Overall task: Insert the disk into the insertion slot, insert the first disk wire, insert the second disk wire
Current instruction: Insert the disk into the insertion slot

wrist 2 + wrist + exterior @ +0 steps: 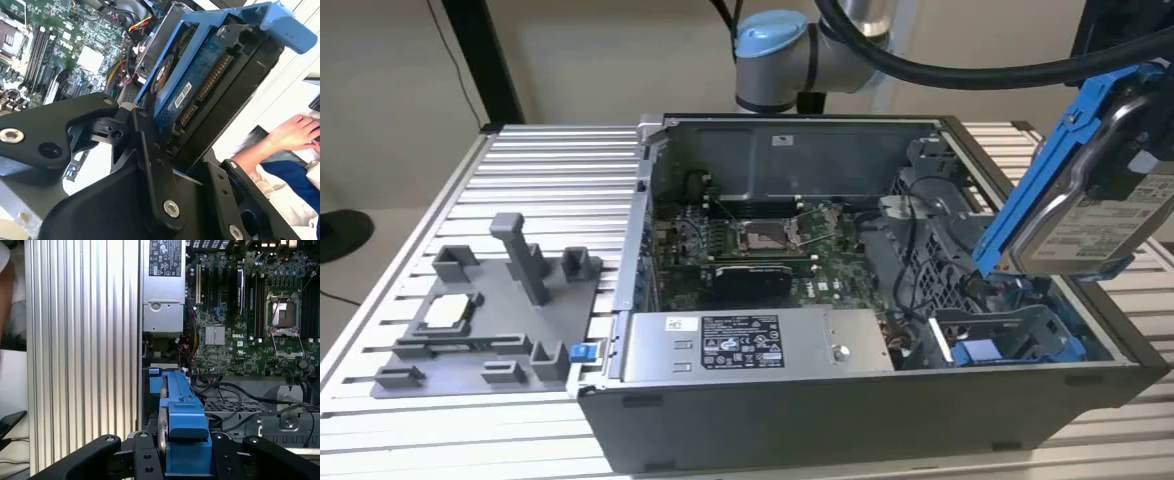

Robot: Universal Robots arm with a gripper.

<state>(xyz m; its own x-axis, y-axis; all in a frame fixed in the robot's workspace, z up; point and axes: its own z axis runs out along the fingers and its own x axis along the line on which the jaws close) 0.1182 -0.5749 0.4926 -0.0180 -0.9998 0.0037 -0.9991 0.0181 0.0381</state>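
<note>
One disk (pixel 1083 225) hangs tilted above the open computer case (pixel 854 415), over the insertion slot (pixel 1007 340) at the exterior view's right, not yet inside. My end effector (pixel 182 452) pinches it from both sides, I think to keep it straight for sliding in.

Slatted table (pixel 534 170) — computer case (pixel 854 425), grey fixture (pixel 480 335)

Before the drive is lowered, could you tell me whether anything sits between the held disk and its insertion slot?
Nothing visible does. The gripper holds the disk tilted above the insertion slot, whose opening looks bare in the exterior view. Black cables run beside the slot, toward that view's left, not across it.
</note>
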